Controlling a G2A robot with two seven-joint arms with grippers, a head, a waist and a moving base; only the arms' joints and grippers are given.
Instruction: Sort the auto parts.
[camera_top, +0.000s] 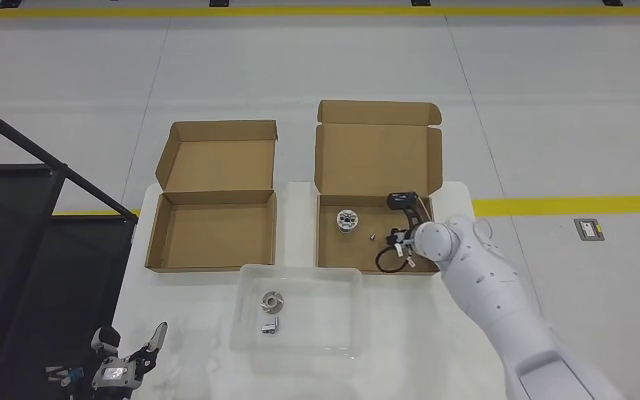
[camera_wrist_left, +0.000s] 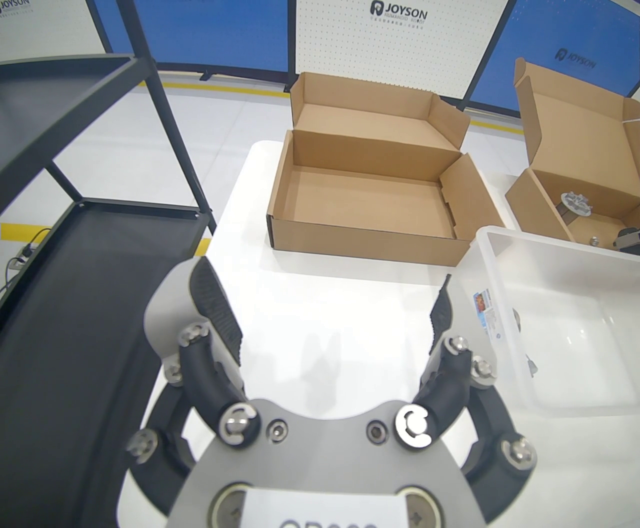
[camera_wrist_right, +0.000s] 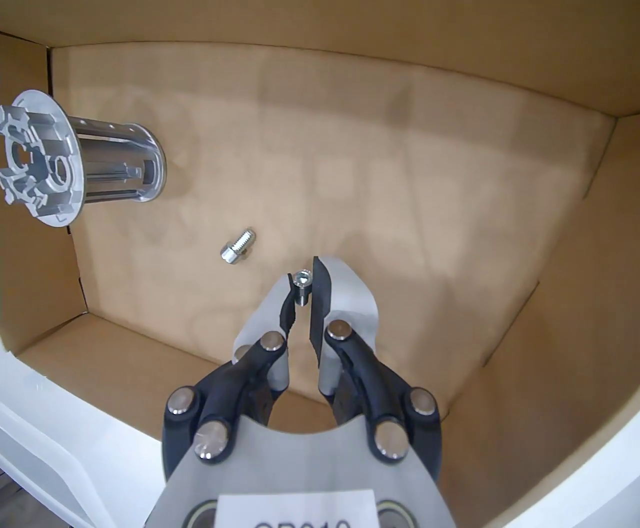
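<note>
My right gripper hangs inside the right cardboard box, shut on a small silver bolt held between its fingertips above the box floor. A second bolt lies loose on the floor close by, and a ribbed metal hub stands toward one wall; the hub also shows from above. The clear plastic bin in front holds a round metal part and a smaller piece. My left gripper is open and empty over the table's near left corner.
An empty cardboard box with its lid up sits at the left of the white table. A black metal rack stands just off the table's left edge, close beside my left gripper.
</note>
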